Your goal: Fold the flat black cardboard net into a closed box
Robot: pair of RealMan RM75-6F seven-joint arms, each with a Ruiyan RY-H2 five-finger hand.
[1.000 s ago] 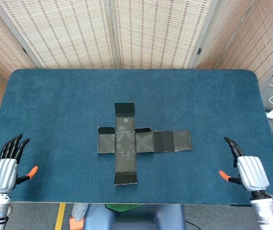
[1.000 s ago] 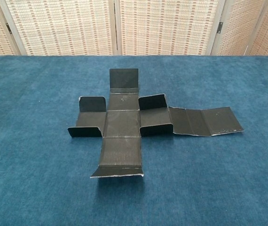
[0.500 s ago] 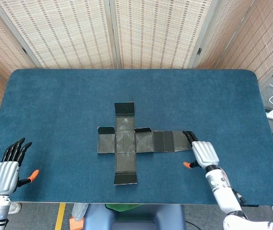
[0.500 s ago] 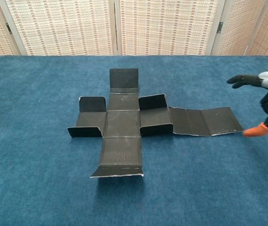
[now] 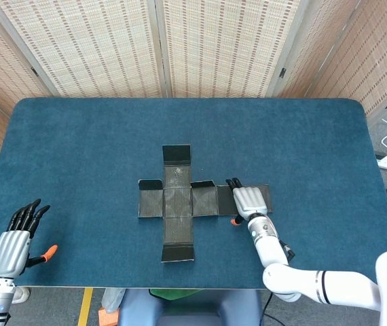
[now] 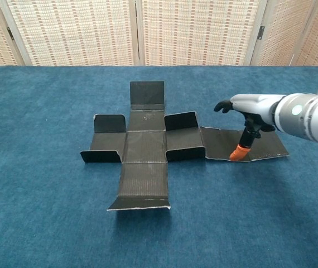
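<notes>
Head view. Your cardboard net (image 5: 180, 201) lies flat and unfolded near the middle of the blue table (image 5: 78, 149), a cross shape with a longer strip of panels running toward your right side. Small flaps at the ends of the cross arms stand slightly raised. Your right hand (image 5: 246, 200) is over that long strip, palm down, fingers apart and pointing away from you, holding nothing; whether it actually touches the card cannot be told from above. Your left hand (image 5: 13, 239) sits at the near left edge of the table, well apart from the net, fingers spread and empty, its orange thumb tip out to the side.

Chest view. The cardboard net (image 6: 145, 146) appears side-on, the far flap and the two flaps flanking it tilted upward. Your right hand (image 6: 247, 111) reaches in from the right above the long strip; its orange thumb tip (image 6: 237, 152) points down and meets the strip at its near edge, while the dark fingers (image 6: 223, 105) extend level above the card. Your left hand does not appear in this view.
</notes>
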